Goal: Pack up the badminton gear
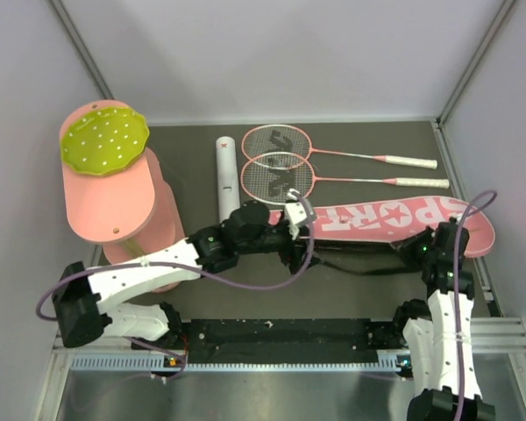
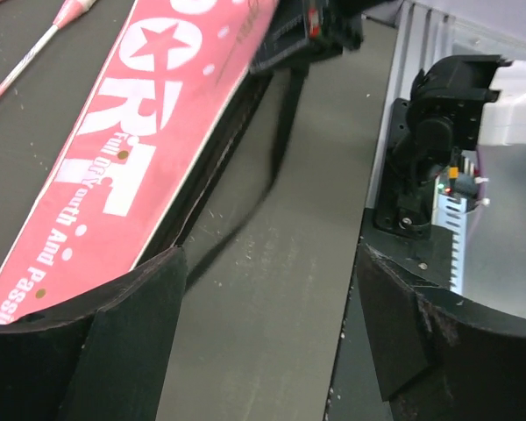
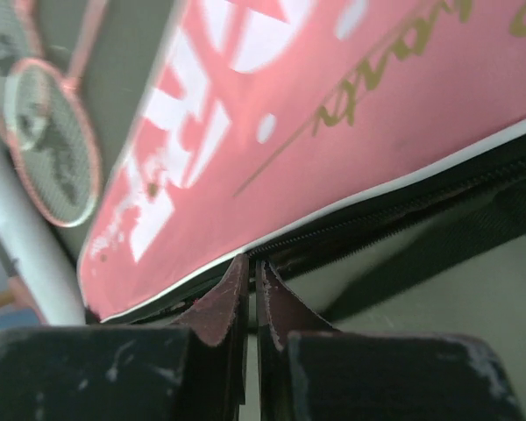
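Note:
The pink "SPORT" bag (image 1: 377,224) lies flat across the table's middle right. My left gripper (image 1: 296,230) is at the bag's left end. In the left wrist view it (image 2: 267,333) is open and empty over bare table, with the bag (image 2: 114,149) just left of it. My right gripper (image 1: 425,248) is at the bag's near edge. In the right wrist view it (image 3: 252,274) is shut, tips against the bag's (image 3: 333,114) black zipper edge; nothing shows between them. Two pink rackets (image 1: 276,140) (image 1: 276,180) and the white tube (image 1: 227,175) lie behind. No shuttlecocks show.
The big pink cylinder (image 1: 114,206) with its yellow-green dotted disc (image 1: 105,142) stands at the left, close to my left arm. The bag's black strap (image 1: 351,263) trails on the table in front of it. White walls close in the back and sides.

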{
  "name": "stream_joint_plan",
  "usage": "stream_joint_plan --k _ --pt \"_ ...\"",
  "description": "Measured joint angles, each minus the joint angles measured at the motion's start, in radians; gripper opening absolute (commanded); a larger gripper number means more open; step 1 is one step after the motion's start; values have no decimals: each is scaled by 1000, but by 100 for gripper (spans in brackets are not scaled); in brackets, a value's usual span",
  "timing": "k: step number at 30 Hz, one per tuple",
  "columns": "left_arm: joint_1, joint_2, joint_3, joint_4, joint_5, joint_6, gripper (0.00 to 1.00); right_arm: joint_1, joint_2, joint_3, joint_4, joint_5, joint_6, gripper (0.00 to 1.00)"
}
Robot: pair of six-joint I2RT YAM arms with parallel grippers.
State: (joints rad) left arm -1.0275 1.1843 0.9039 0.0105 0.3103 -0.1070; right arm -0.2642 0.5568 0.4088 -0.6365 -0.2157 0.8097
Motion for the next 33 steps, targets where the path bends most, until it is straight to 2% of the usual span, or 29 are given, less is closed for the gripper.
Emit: stream_joint_plan --k 7,11,17,19,25,32,33 --pt "-100 286 222 -34 -143 151 85 0 53 198 9 -81 -105 0" --pt "-132 444 367 -77 -232 231 75 0 98 232 0 -116 -145 0" --pt "-138 640 581 -154 -347 298 71 0 114 251 -11 -153 -186 0" --pt "-136 681 624 -169 -360 306 63 0 114 255 -13 -166 -192 0" --pt "-135 763 688 -202 -395 320 51 0 114 255 -16 -200 -209 0" --pt "-135 825 757 -216 -404 326 50 0 114 256 -16 -225 -213 0" --pt "-134 830 759 -216 -402 326 46 0 114 256 -16 -227 -212 0"
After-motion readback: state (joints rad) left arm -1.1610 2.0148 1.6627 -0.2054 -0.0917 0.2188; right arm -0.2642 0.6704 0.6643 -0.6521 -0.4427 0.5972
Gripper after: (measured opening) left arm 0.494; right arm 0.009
